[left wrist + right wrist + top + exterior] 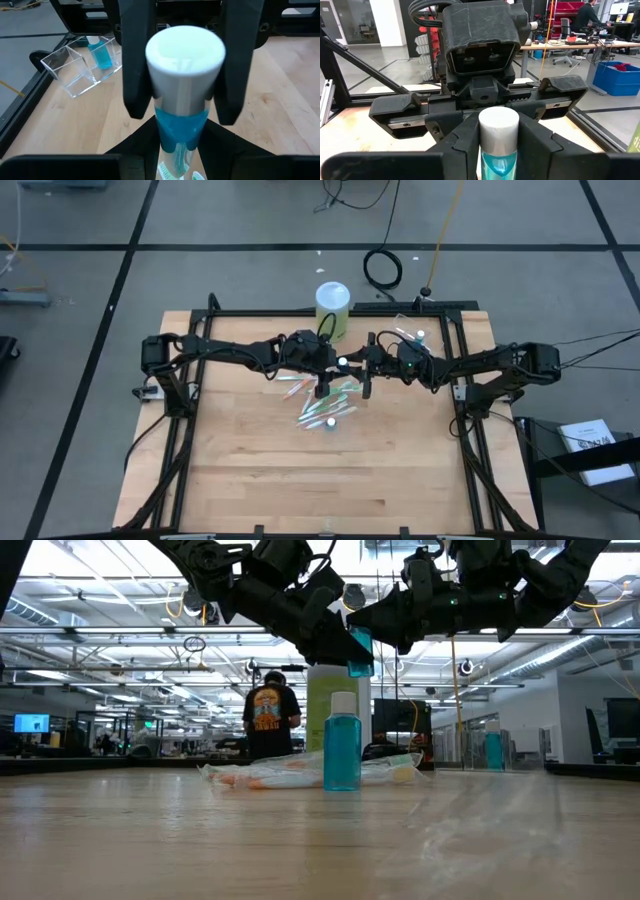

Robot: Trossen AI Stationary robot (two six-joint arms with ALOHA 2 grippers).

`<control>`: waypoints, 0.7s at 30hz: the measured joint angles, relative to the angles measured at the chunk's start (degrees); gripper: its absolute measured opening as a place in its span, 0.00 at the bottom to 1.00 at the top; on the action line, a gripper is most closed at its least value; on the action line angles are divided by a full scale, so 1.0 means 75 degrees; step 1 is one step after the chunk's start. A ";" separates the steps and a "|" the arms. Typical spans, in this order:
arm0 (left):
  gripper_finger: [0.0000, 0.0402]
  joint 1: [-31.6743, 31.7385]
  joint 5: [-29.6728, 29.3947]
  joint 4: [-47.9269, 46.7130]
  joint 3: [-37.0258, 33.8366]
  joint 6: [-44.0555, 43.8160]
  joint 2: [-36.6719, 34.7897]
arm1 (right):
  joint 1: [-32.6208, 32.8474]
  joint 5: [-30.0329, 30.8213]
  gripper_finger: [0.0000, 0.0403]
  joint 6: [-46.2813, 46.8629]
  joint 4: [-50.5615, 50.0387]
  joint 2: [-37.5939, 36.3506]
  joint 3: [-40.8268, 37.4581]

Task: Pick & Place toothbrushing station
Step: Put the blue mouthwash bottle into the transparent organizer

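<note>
A teal white-capped tube [360,650] hangs in mid-air over the table's middle, with my left gripper [335,366] and my right gripper [353,366] both shut on it. Under it, several green-white and pink-white toothbrushes [322,395] lie flat in a loose pile. A second teal tube [341,750] stands upright on its base just in front of the pile. The clear cup [75,70] sits at the far right of the table, and another teal tube [102,52] stands in it. My left gripper pinches the tube's teal body [180,127] below the cap between its two fingers, coming from the table's left and slanting downward. The tube is clear of the table, cap uppermost. My right gripper comes level from the table's right. Its two fingers [137,65] stand one on each side of the white cap [498,125] and close on it and on the top of the body. The tube stays upright between them, lifted clear.
A lime-green white-lidded cylinder [332,308] stands at the table's far edge behind the grippers. Black frame rails [455,360] run along the table's sides. The near half of the wooden top [320,480] is bare. A person [270,715] stands far off in the room.
</note>
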 joint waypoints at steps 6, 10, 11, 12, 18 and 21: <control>0.34 -0.0059 -0.0023 -0.0011 0.0003 -0.0286 0.0000 | 0.0003 -0.0003 0.25 0.0006 0.0008 0.0001 -0.0001; 0.45 -0.0057 -0.0023 -0.0025 0.0003 -0.0526 0.0000 | 0.0003 0.0000 0.25 0.0006 0.0008 0.0002 0.0000; 0.49 -0.0057 -0.0023 -0.0025 0.0003 -0.0527 0.0000 | 0.0000 0.0000 0.25 0.0006 0.0010 0.0001 0.0000; 0.53 -0.0057 -0.0023 -0.0025 0.0003 -0.0529 0.0000 | 0.0000 0.0000 0.25 0.0006 0.0012 0.0000 0.0000; 0.71 -0.0057 -0.0022 -0.0026 0.0003 -0.0244 -0.0024 | -0.0029 0.0000 0.25 0.0003 -0.0130 -0.0091 0.0000; 0.76 -0.0057 -0.0029 -0.0028 0.0003 -0.0118 -0.0218 | -0.0143 0.0000 0.25 -0.0003 -0.0634 -0.0382 0.0000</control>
